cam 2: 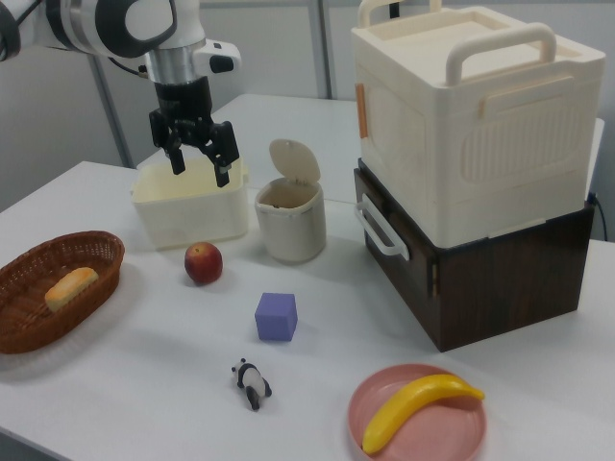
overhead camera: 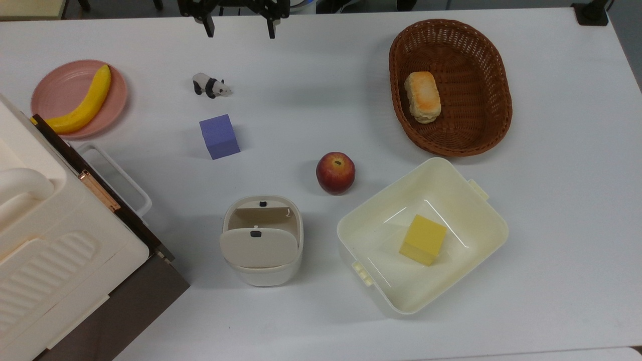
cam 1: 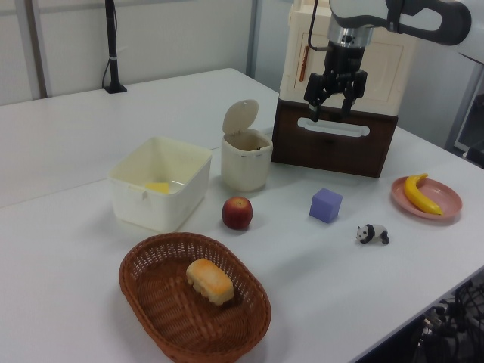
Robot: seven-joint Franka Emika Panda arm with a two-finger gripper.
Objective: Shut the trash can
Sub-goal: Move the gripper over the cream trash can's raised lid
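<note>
Your pincer (overhead camera: pixel 239 30) hangs high above the white counter (overhead camera: pixel 321 65) with its two black fingers spread wide and nothing between them. In the top view it sits at the upper edge, above the toy panda (overhead camera: pixel 210 85); in the left view the pincer (cam 1: pixel 330 107) shows in front of the big cream appliance with the dark brown base (cam 1: pixel 344 91); in the right view the pincer (cam 2: pixel 198 156) hovers over the far side of the counter, in line with the cream tub (cam 2: pixel 189 204).

The trash can (overhead camera: pixel 262 239) stands well apart from the pincer, in the lower middle of the top view, between the appliance on the top view's left and the cream tub (overhead camera: pixel 423 235) on the top view's right. Its lid (cam 1: pixel 240 117) is swung up on the hinge and stands nearly upright, so the mouth is open and you can see the brownish inside. In the right view the trash can (cam 2: pixel 290 219) sits just right of the red apple (cam 2: pixel 203 262).

A yellow block (overhead camera: pixel 423 239) lies inside the tub. The apple (overhead camera: pixel 335 173) rests between the trash can and the wicker basket (overhead camera: pixel 496 90), which holds a bread roll (overhead camera: pixel 423 97). A purple cube (overhead camera: pixel 219 136) sits below the panda in the top view, and a banana (overhead camera: pixel 83 103) lies on a pink plate (overhead camera: pixel 55 85) at the top view's left.
</note>
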